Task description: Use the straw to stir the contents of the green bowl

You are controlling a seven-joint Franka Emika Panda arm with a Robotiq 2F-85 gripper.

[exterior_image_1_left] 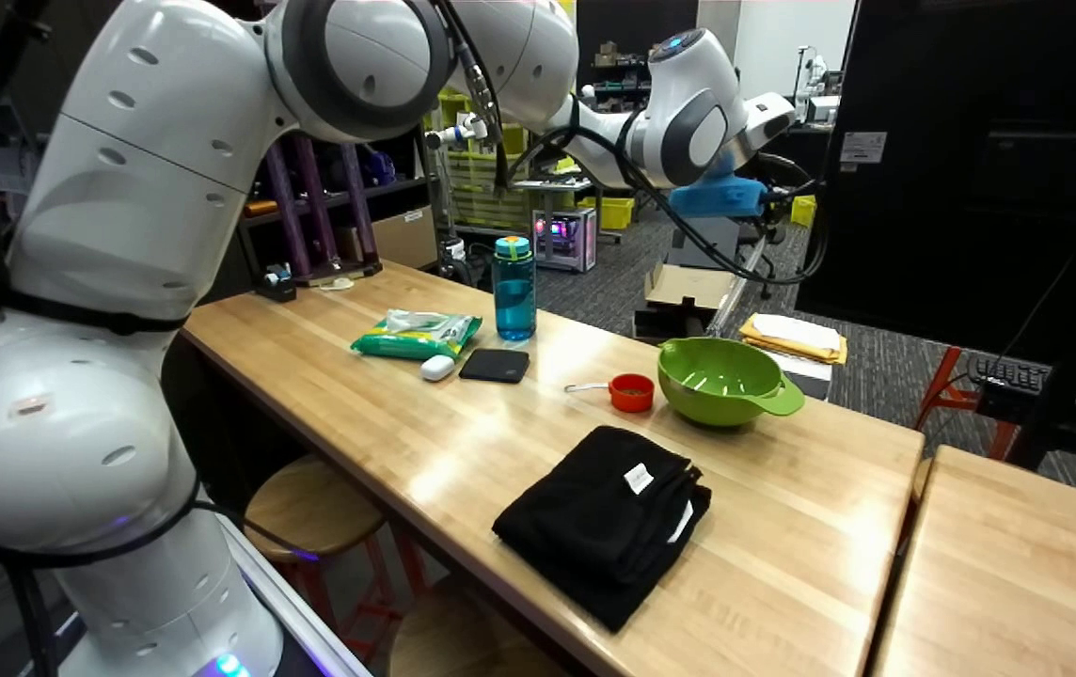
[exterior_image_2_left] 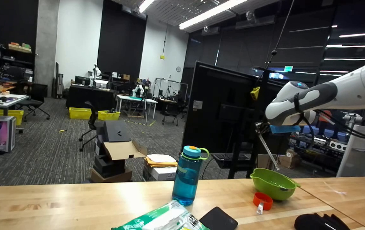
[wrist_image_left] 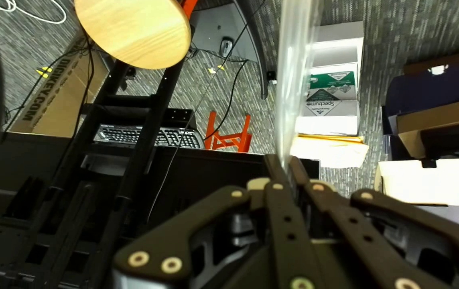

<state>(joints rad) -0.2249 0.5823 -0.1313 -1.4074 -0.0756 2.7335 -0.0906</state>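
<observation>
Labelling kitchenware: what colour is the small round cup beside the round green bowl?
The cup is red, clearest in an exterior view.

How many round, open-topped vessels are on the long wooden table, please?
2: the wide lime-green bowl near the folded black cloth, and the small red cup beside it.

Robotics lab, white robot arm (exterior_image_1_left: 157, 188), distant robot arms (exterior_image_2_left: 97, 72), yellow bins (exterior_image_2_left: 79, 113)
</observation>
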